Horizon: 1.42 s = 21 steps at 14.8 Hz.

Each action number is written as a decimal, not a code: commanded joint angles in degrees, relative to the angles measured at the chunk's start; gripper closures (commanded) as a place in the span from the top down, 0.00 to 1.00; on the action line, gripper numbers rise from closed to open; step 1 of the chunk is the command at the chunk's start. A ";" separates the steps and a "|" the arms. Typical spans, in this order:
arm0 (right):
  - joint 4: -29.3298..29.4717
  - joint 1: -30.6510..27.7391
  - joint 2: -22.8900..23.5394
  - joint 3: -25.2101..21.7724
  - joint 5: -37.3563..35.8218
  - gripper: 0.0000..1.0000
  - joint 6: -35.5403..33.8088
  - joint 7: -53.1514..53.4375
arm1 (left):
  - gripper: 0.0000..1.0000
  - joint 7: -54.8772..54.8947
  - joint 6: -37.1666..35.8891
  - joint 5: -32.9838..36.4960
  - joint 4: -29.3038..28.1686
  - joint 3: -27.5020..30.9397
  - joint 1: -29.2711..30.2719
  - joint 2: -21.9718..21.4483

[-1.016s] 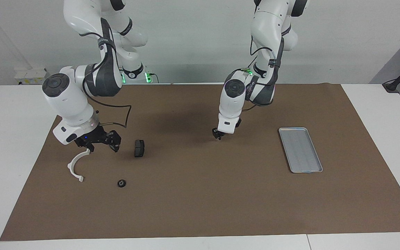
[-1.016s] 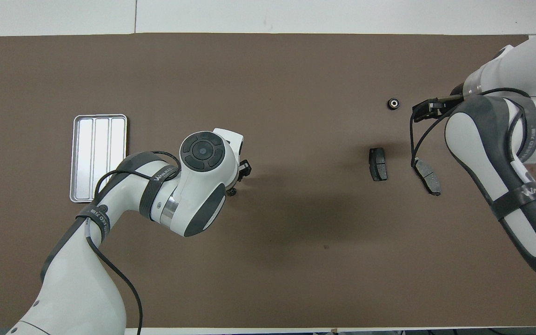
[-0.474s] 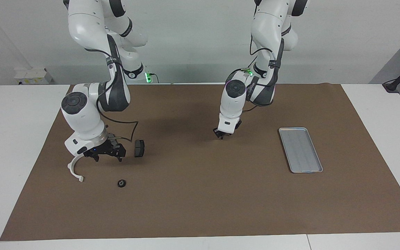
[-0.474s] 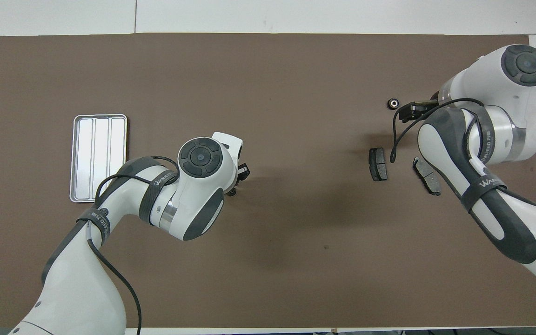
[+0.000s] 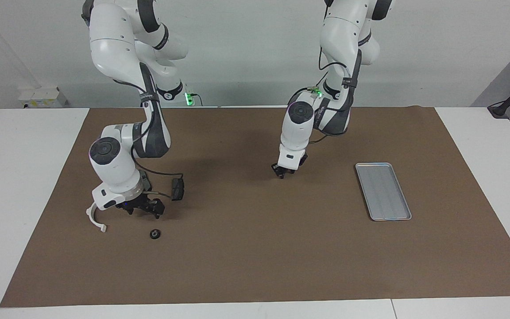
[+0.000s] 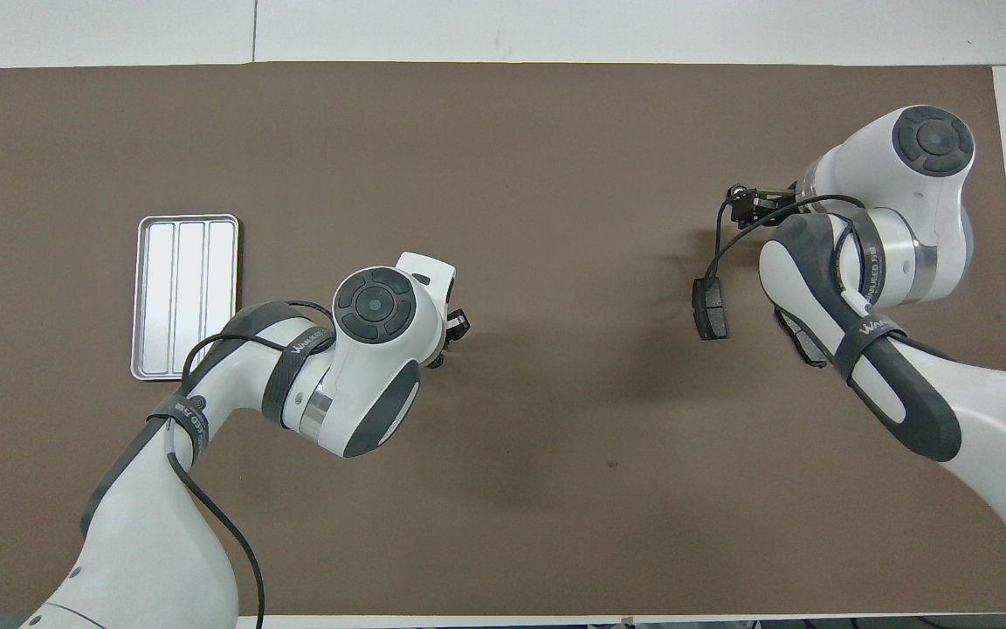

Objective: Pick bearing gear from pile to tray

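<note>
Toward the right arm's end — right gripper (image 5: 143, 209): brought lower within the last second, close above the bearing gear (image 5: 154, 233); fingers spread wide, nothing held.
Bearing gear: untouched on the mat (image 5: 255, 248), farther from the robots than the brake pad (image 5: 177, 188), well apart from the tray (image 5: 383, 191).
Left gripper (image 5: 283, 172): low over mid-mat; finger state cannot be told.
Meaning: grasp judged imminent.
Writing: arm-strap lettering — not legible.

A brown mat (image 5: 255, 248) is laid over a white table (image 5: 20, 177); a silver-grey tray (image 5: 383, 191) with faint lengthwise ridges is seen at three o'clock, a white half-ring bracket (image 5: 94, 218) and black round piece (image 5: 155, 233) at eight
</note>
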 commanded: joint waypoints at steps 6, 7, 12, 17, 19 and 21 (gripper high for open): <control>8.09 2.17 6.13 0.35 -4.50 1.00 0.17 6.34 | 0.48 -0.23 2.78 0.18 -3.50 0.51 -1.75 -2.36; 9.32 2.00 6.84 0.35 -4.86 1.00 -0.10 6.25 | 0.42 -1.01 3.83 0.26 -4.29 0.51 -1.83 -2.44; 12.06 1.38 9.22 0.44 -3.99 1.00 -0.72 6.07 | 0.00 -1.37 4.19 0.18 -4.38 0.51 -1.75 -2.45; 16.26 1.38 10.00 0.53 -0.56 1.00 -10.98 6.16 | 0.00 10.72 -6.42 0.26 -4.47 0.51 6.93 -9.64; 16.98 1.47 10.27 0.53 -0.73 1.00 -11.70 6.08 | 0.00 18.53 -8.72 0.18 -4.47 0.59 12.38 -10.88; 18.72 1.91 11.75 0.53 -0.82 1.00 -12.14 6.07 | 0.00 30.47 -12.14 0.18 -4.47 0.59 19.57 -11.93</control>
